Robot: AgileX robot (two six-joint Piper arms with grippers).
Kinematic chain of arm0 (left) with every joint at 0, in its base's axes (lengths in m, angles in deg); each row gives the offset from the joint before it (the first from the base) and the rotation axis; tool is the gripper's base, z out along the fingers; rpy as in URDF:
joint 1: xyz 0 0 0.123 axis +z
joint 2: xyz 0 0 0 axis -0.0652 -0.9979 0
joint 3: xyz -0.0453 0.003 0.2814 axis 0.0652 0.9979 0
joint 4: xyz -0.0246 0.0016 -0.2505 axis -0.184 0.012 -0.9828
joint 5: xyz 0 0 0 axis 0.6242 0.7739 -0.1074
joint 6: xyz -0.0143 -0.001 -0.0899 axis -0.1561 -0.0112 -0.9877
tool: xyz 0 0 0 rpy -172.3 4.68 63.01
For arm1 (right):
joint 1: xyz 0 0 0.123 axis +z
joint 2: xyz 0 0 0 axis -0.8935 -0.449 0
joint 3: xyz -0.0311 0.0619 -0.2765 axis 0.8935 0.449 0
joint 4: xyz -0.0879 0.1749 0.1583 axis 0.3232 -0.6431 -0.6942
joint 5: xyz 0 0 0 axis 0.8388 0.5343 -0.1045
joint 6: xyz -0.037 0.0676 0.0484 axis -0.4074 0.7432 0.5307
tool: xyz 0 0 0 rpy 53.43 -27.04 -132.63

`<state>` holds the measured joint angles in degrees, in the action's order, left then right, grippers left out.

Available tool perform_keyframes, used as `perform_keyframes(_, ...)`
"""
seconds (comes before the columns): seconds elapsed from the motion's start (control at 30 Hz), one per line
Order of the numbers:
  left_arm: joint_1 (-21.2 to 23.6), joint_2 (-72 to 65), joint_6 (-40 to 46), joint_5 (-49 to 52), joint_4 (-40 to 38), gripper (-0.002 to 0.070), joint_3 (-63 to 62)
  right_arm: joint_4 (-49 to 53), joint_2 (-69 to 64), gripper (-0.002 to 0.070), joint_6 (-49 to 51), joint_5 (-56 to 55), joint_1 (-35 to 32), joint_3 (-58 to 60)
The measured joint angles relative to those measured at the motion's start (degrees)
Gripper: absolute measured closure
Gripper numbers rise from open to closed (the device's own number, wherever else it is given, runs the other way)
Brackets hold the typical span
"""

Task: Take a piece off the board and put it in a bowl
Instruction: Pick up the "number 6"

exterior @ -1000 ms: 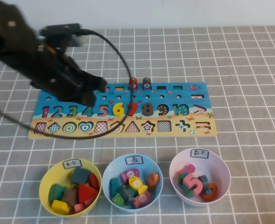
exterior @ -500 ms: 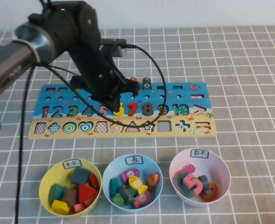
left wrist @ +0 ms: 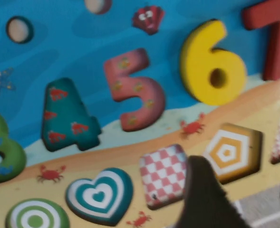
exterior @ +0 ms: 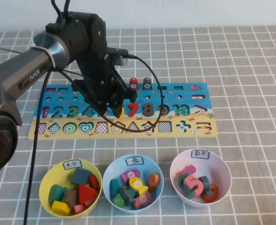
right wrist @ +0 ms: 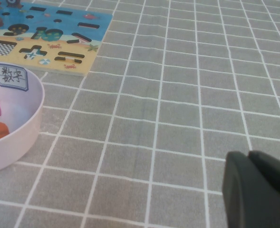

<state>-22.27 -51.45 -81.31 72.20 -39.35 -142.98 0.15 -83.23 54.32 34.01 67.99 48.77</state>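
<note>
Yellow and chunky, the piece (exterior: 121, 110), a numeral 6, sits in its slot on the board (exterior: 194, 96), between a pink 5 (left wrist: 136, 89) and the red 7 (exterior: 133, 109). That long blue-and-sand board lies across the middle of the tabletop. Left gripper (exterior: 118, 109) hangs directly over the 6, tips down at it; its fingers are parted, not closed on the numeral. Right gripper (right wrist: 254, 187) rests low over the grey checked cloth toward the table's right edge, its two dark fingers pressed together. Along the near edge stand three bowls: yellow bowl (exterior: 45, 180) left, light blue bowl (exterior: 108, 171) middle, the pale pink bowl (exterior: 222, 169) right.
</note>
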Motion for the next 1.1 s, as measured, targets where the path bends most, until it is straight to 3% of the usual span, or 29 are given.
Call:
perform_keyframes(0.1,0.15,-0.54,-2.11,-1.1,1.17,0.0328,0.0,0.0,0.0,0.0694,0.0,0.0,0.0,0.0)
perform_keyframes(0.23,0.15,-0.69,-3.54,-4.1,1.29,0.0303,0.0,0.0,0.09,0.0694,0.0,0.0,0.0,0.0)
perform_keyframes(0.7,-0.15,-2.9,-5.03,-7.06,1.19,0.0298,-4.5,0.0,0.09,0.0694,0.0,0.0,0.0,0.0)
perform_keyframes(1.1,-0.3,-8.01,-7.43,-2.03,1.19,0.0327,-10.49,0.0,0.09,0.0694,0.0,0.0,0.0,0.0)
